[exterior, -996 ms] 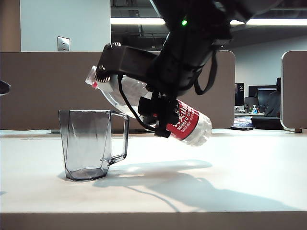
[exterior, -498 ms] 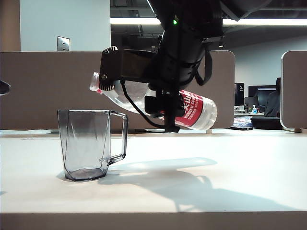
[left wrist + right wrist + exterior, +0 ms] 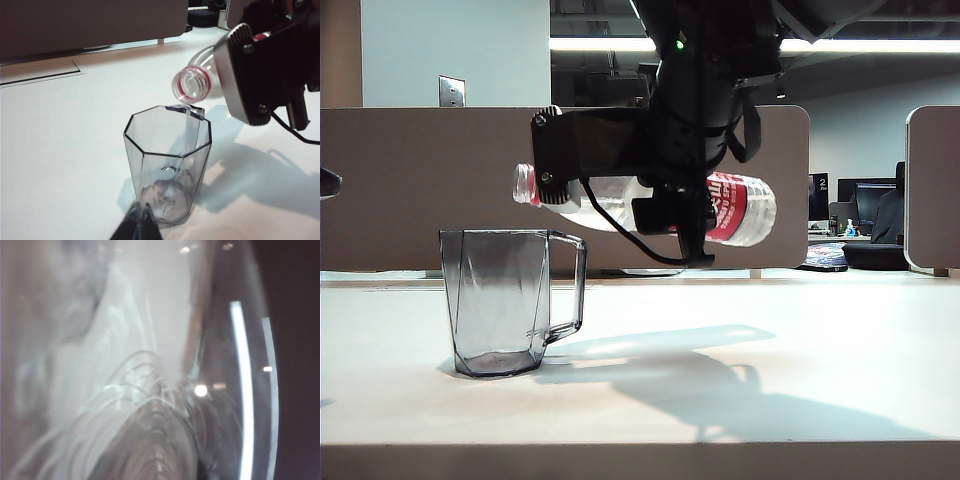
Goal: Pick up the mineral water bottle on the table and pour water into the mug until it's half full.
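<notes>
The bottle (image 3: 745, 208) now lies nearly level in the air, its open neck to the left, above and just left of the mug's handle. A second ago its neck pointed up-left and its base hung low toward the table; the base has swung up since. The right gripper (image 3: 670, 205) is clamped round the bottle's middle, jaws partly spread by its girth. From the left wrist the neck, with its red ring (image 3: 190, 85), sits just beyond the mug's rim — no stream shows.

The mug (image 3: 505, 302) stands upright on the left of the table (image 3: 820, 350), unmoved, with only a little liquid at its bottom as far as can be told. The left gripper (image 3: 141, 225) sits low, close before the mug — dark fingertips meeting at a point, closed and holding nothing.

Open white tabletop runs right of the mug and forward to the brownish front edge. A beige partition stands behind; office desks and ceiling lights show far right.
</notes>
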Robot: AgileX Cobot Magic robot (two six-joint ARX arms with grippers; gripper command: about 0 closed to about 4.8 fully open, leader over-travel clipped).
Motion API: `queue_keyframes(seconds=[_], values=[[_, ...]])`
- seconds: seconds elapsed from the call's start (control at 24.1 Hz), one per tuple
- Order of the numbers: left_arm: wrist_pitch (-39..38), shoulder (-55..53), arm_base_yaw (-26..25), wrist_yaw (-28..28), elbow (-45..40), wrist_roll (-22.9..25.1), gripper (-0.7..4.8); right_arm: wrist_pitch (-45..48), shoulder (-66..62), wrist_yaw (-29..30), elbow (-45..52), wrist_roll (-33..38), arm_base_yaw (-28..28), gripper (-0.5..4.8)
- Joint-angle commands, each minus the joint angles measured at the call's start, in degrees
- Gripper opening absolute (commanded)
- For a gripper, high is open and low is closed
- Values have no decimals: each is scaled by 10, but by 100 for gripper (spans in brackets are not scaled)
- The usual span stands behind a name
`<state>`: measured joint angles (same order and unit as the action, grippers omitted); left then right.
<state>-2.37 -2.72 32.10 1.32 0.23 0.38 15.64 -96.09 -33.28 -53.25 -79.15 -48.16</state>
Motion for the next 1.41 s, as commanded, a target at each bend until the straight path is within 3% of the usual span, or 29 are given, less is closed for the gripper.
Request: queue_keyframes(seconds=[0.04,1.41], values=[[7,0,-1,0,2,0,-5,44,5,-13,-6,-36,-2,211],[7,0,-1,0,2,0,-5,44,5,-32,-6,-83,0,212]])
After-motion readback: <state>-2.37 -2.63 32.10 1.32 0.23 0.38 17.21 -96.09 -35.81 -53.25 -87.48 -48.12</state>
